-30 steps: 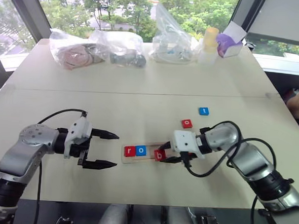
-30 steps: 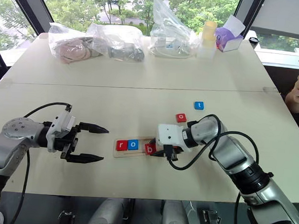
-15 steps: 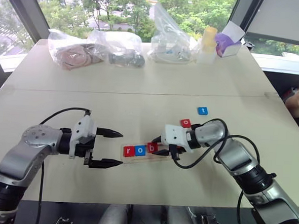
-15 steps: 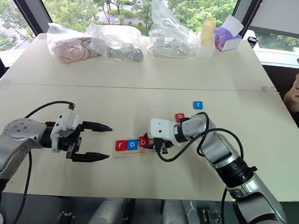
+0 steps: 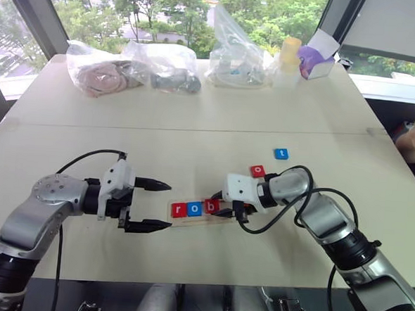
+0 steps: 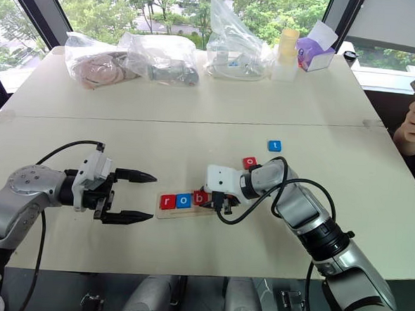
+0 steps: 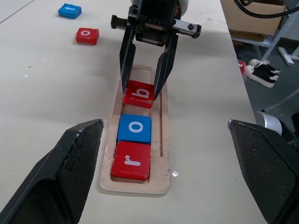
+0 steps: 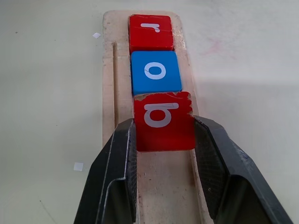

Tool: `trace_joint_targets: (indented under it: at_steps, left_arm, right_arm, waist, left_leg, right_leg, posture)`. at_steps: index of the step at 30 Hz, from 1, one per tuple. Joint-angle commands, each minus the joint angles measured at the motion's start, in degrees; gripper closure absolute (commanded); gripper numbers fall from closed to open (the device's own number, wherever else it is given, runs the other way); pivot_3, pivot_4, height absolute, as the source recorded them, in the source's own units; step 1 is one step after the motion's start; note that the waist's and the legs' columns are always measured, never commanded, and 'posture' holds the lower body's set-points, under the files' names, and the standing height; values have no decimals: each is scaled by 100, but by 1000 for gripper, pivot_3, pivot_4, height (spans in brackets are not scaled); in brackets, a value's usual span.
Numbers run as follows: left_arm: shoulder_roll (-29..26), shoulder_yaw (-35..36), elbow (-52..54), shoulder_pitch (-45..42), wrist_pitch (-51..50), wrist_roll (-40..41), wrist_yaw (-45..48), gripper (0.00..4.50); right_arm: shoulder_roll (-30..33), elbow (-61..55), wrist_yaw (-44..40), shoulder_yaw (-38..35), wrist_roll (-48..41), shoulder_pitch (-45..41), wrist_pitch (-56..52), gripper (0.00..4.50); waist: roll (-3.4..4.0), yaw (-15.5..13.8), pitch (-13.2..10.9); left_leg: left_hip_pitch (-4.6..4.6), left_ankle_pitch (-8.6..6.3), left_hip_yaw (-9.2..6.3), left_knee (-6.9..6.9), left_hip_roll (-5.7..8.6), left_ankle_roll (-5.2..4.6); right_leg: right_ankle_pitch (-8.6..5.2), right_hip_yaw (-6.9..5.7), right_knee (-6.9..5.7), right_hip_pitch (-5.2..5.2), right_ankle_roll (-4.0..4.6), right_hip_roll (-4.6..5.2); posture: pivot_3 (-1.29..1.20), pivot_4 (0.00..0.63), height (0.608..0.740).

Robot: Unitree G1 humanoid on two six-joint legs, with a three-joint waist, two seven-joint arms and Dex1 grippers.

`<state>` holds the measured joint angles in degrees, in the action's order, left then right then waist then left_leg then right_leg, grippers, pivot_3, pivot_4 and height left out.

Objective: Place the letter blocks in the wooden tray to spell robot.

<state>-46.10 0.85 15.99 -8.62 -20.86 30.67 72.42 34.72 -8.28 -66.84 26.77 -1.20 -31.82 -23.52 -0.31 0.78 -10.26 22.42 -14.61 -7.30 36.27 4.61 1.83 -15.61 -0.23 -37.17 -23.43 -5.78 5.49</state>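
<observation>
The long pale wooden tray lies mid-table between my arms. My left gripper waits just left of it, fingers spread wide and empty. My right gripper is clamped on the red square 'b' block — a second ago it hung over the tray's right part; now it sits third in the recess, just short of the blue 'o' block beside the red 'r' block. Next: the red 'o' tile and blue 't' tile, loose — farther right.
</observation>
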Motion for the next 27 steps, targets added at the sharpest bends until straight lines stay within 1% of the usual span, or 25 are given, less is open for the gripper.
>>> trace_joint_targets:
  at_steps: [1,2,3,5,6,7,10,13,20,23,25,27]
  left_arm:
    - [-27,89,146,16,32,85,8,0]
    - [-25,89,138,13,37,80,5,0]
    - [-24,90,134,14,38,78,3,0]
    - [-23,90,118,12,44,73,6,0]
    - [-22,91,116,14,47,74,8,0]
    - [-19,91,114,15,49,72,5,0]
    - [-8,93,114,24,57,69,-6,0]
    - [0,92,113,43,71,63,-12,0]
    - [8,98,136,110,84,68,-25,0]
    - [27,95,135,132,103,60,-43,0]
    - [48,91,130,140,119,48,-65,0]
    - [62,103,133,165,131,46,-83,0]
  right_arm:
    - [-55,-198,-22,37,-24,0,-14,2859]
    - [-58,-210,-32,41,-33,2,-25,2307]
    - [-63,-226,-33,42,-41,3,-42,1951]
    - [-88,-251,-25,42,-55,-12,-87,817]
    - [-94,-264,-24,42,-61,-16,-113,374]
    - [-99,-266,-23,46,-55,-18,-122,42]
    - [-99,-266,8,17,-23,-17,-86,42]
    - [-79,-285,101,-210,-101,-91,-175,42]
    - [428,-269,152,-946,-301,-114,-247,42]
    - [429,7,602,-1423,-339,-152,-443,42]
    - [313,264,1200,-1862,-325,-242,-969,42]
    - [261,240,1638,-2215,-344,-198,-1420,42]
  waist:
    - [0,0,0]
    - [0,0,0]
    - [0,0,0]
    - [0,0,0]
    - [0,1,0]
    - [0,1,0]
    - [0,-1,0]
    - [0,-1,0]
    - [0,-11,0]
    - [0,-6,0]
    - [0,3,0]
    - [0,-8,0]
  left_leg:
    - [0,0,0,0,0,0]
    - [0,0,0,0,0,0]
    - [0,0,0,0,0,0]
    - [0,0,0,0,0,0]
    - [0,0,0,0,0,0]
    - [0,0,0,0,0,0]
    - [0,0,0,0,0,0]
    - [0,0,0,0,0,0]
    - [0,0,0,0,1,0]
    - [0,0,0,0,0,0]
    - [0,0,1,0,0,0]
    - [0,1,1,-1,0,2]
  right_leg:
    - [0,0,0,0,0,0]
    - [0,0,0,0,0,0]
    - [0,0,0,0,0,0]
    - [0,0,0,0,0,0]
    - [0,0,0,0,0,0]
    - [0,0,0,0,0,0]
    - [0,0,0,0,0,0]
    - [0,0,0,0,0,0]
    - [0,0,1,1,0,1]
    - [0,0,0,1,0,1]
    - [0,1,0,0,1,1]
    - [2,1,-1,-1,4,1]
  posture:
    - [0,150,740]
    - [0,150,740]
    - [0,150,740]
    - [0,150,740]
    - [0,150,740]
    - [0,150,740]
    - [0,150,740]
    - [0,150,740]
    - [0,150,740]
    - [0,150,740]
    - [0,150,740]
    - [0,150,740]
